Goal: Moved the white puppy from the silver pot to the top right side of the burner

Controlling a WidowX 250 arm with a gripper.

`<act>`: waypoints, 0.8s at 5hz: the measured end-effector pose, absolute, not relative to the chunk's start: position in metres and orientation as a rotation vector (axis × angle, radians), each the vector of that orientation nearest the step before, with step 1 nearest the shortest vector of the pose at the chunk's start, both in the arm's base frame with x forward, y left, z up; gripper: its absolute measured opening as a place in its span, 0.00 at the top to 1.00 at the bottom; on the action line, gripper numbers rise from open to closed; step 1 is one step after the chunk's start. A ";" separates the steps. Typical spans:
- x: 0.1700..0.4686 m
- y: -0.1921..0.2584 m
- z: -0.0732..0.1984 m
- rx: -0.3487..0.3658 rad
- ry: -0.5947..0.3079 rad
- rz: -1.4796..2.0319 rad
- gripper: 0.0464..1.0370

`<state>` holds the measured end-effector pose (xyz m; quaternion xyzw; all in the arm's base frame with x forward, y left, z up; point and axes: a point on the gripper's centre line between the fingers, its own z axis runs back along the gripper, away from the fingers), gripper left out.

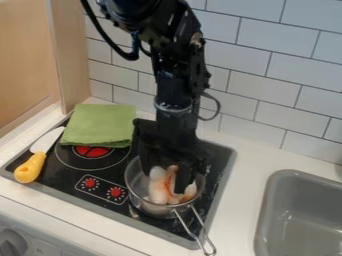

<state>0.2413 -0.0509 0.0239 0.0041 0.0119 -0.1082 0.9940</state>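
The black gripper (164,175) hangs down into the silver pot (135,198), its two fingers spread apart. Inside the pot lies a whitish soft toy (158,186) with orange-red marks, below and between the fingers. Parts of the toy are hidden by the gripper, and its outline as a puppy cannot be made out. The pot stands on the right part of the black burner (120,206), its wire handle pointing to the front right.
A folded green cloth (100,124) lies at the burner's back left. A knife with a yellow handle (30,168) is at the left edge. The grey sink (268,205) is at the right, and a tiled wall (267,75) stands behind.
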 end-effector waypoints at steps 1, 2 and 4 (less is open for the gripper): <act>0.242 -0.053 0.022 0.005 0.018 -0.212 0.59; 0.235 -0.053 0.018 0.006 0.027 -0.208 0.78; 0.215 -0.057 0.022 0.002 0.028 -0.225 0.96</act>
